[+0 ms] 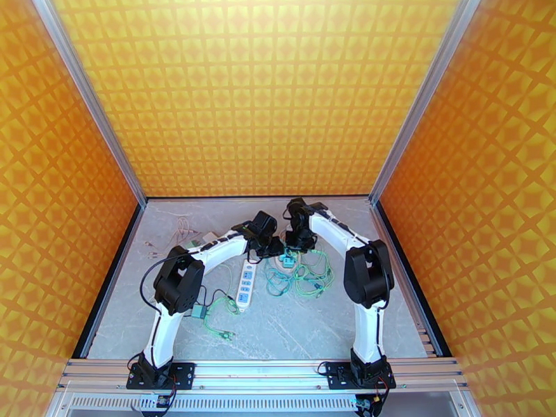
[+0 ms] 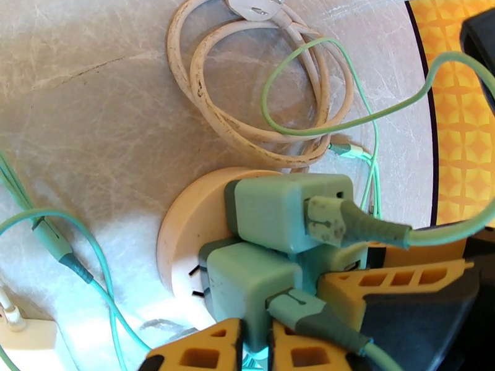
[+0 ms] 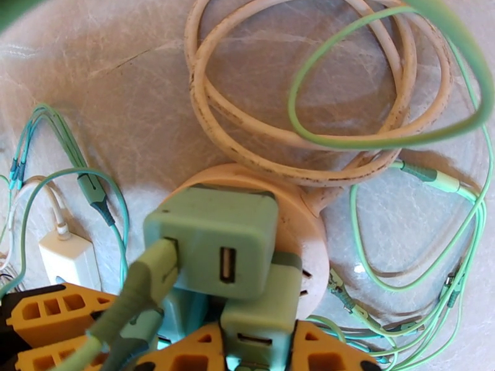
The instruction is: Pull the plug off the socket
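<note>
In the right wrist view, the lowest green plug [image 3: 253, 319] is running off-frame at 6 o'clock, hiding whether the right hand [image 3: 258, 350] is touching it. The upper green plug [image 3: 210, 242] is covering much of the round socket [image 3: 297, 217].

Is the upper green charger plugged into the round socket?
Plugged in: the upper green charger sits flush on the round socket, no prongs showing.

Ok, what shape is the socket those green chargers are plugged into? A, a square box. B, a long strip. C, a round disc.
C: the socket under the chargers has a curved rim all round, a flat cream disc.
</note>
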`<state>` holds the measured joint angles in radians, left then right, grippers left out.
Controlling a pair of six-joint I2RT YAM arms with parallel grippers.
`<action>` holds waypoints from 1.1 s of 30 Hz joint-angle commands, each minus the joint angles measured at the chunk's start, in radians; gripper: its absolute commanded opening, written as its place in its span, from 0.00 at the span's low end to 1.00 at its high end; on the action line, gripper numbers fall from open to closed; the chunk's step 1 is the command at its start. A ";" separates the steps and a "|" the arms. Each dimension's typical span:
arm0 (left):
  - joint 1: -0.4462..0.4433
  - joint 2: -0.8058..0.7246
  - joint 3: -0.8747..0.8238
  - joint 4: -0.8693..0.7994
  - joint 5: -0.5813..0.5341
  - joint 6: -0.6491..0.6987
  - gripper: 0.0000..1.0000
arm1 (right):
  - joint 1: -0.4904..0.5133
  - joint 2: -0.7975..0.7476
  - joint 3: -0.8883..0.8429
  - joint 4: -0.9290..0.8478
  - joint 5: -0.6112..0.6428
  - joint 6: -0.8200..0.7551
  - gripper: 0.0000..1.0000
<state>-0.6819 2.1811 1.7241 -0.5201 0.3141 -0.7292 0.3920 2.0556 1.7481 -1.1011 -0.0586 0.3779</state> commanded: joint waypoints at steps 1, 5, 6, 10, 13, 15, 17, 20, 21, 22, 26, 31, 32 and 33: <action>-0.039 0.177 -0.065 -0.199 -0.061 0.005 0.16 | 0.118 -0.052 0.036 0.015 -0.142 -0.009 0.18; -0.042 0.183 -0.051 -0.208 -0.061 0.007 0.16 | 0.162 -0.027 0.029 0.028 -0.153 0.003 0.18; -0.042 0.183 -0.051 -0.209 -0.061 0.007 0.16 | 0.167 -0.025 0.025 0.031 -0.159 0.004 0.18; -0.042 0.184 -0.057 -0.216 -0.061 0.010 0.16 | 0.151 -0.036 0.019 0.039 -0.175 0.000 0.18; -0.042 0.190 -0.061 -0.224 -0.061 0.010 0.16 | 0.093 -0.057 -0.002 0.060 -0.230 0.018 0.18; -0.042 0.192 -0.063 -0.229 -0.062 0.010 0.16 | 0.052 -0.081 -0.016 0.067 -0.243 0.020 0.18; -0.042 0.195 -0.065 -0.230 -0.063 0.007 0.15 | 0.014 -0.099 -0.025 0.068 -0.254 0.020 0.18; -0.042 0.195 -0.070 -0.223 -0.063 0.008 0.16 | -0.028 -0.118 -0.028 0.052 -0.252 0.006 0.18; -0.042 0.195 -0.069 -0.223 -0.063 0.008 0.15 | -0.037 -0.123 -0.026 0.048 -0.247 0.002 0.18; -0.042 0.195 -0.069 -0.223 -0.063 0.009 0.16 | -0.040 -0.127 -0.025 0.046 -0.243 0.000 0.18; -0.042 0.199 -0.060 -0.226 -0.063 0.010 0.16 | -0.038 -0.126 -0.029 0.055 -0.246 0.016 0.17; -0.042 0.207 -0.043 -0.234 -0.063 0.017 0.16 | 0.020 -0.112 -0.030 0.055 -0.209 0.017 0.17; -0.044 0.210 -0.039 -0.239 -0.062 0.019 0.16 | 0.039 -0.106 -0.028 0.055 -0.201 0.019 0.17; -0.045 0.213 -0.033 -0.242 -0.063 0.021 0.16 | 0.059 -0.099 -0.022 0.054 -0.198 0.018 0.17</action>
<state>-0.6846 2.2124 1.7706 -0.5686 0.3141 -0.7246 0.3557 2.0285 1.7020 -1.0607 -0.1200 0.3893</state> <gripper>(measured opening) 0.158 0.215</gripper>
